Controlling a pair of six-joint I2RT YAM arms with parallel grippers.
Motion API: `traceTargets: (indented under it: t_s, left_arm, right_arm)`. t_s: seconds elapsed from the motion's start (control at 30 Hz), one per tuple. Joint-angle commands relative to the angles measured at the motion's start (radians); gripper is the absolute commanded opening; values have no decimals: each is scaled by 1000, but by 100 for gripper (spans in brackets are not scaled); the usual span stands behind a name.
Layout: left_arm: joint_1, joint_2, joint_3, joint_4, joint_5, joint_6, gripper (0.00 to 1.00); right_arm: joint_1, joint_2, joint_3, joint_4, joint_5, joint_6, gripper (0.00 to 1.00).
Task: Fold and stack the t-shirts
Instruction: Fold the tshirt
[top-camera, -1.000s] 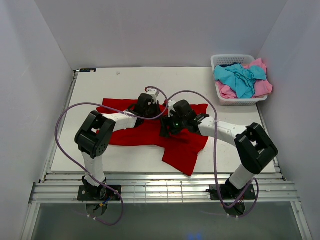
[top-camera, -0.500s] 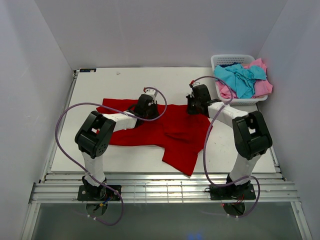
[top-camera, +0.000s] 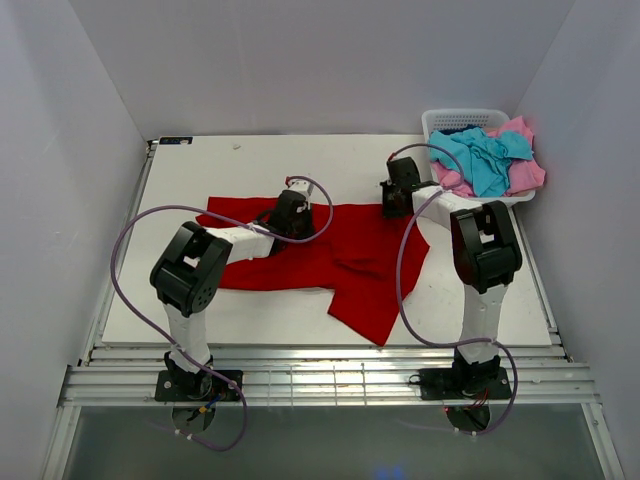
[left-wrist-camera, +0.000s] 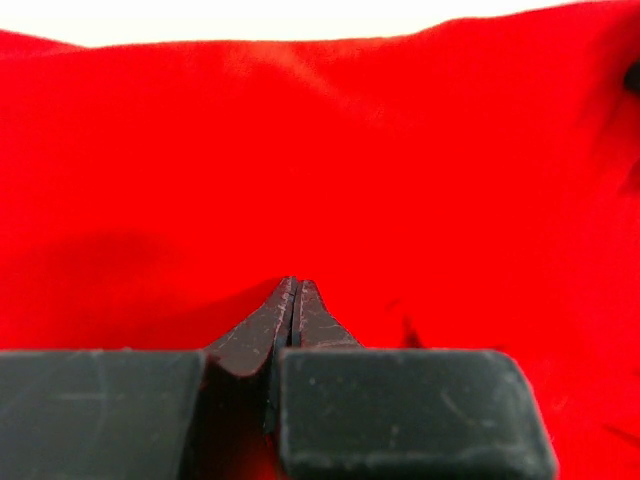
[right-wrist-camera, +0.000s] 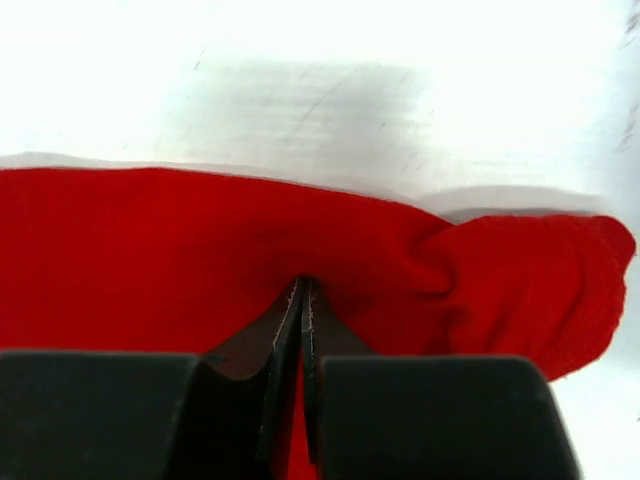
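The large red t-shirt (top-camera: 345, 258) lies spread across the white table, one part trailing toward the near edge. My left gripper (top-camera: 293, 206) sits at the shirt's far edge near its middle. In the left wrist view the red t-shirt (left-wrist-camera: 320, 150) fills the frame, and the left gripper (left-wrist-camera: 296, 285) is shut with its tips pinched into the cloth. My right gripper (top-camera: 399, 196) is at the shirt's far right corner. In the right wrist view the right gripper (right-wrist-camera: 303, 282) is shut on the red t-shirt (right-wrist-camera: 150, 250), which bunches beside the jaws. A turquoise t-shirt (top-camera: 482, 156) and a pink t-shirt (top-camera: 527, 176) lie crumpled in the basket.
The white lattice basket (top-camera: 462, 118) stands at the back right corner of the table, close to my right arm. Bare white table (right-wrist-camera: 300, 80) shows beyond the shirt's far edge. Grey walls enclose the table on three sides.
My right gripper went from open over the shirt's middle to the far right corner and shut there. The shirt's right side now lies pulled out flatter. The left gripper stayed put.
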Motion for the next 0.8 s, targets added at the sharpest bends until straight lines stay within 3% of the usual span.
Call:
traceTargets:
  t_s: [0.0,0.47,0.77]
  left_arm:
    - [-3,9,3,-3,7,-11,6]
    - [-3,141,147,-27,35,-16,6]
    - [4,-51,-43,-35,-134,-16,3]
  right_arm:
    - [-42,66,76,-91,56,8,8]
    - [-171,242,288,-196,2,-18,8]
    - [-209,233,305,-206,-4,-39,8]
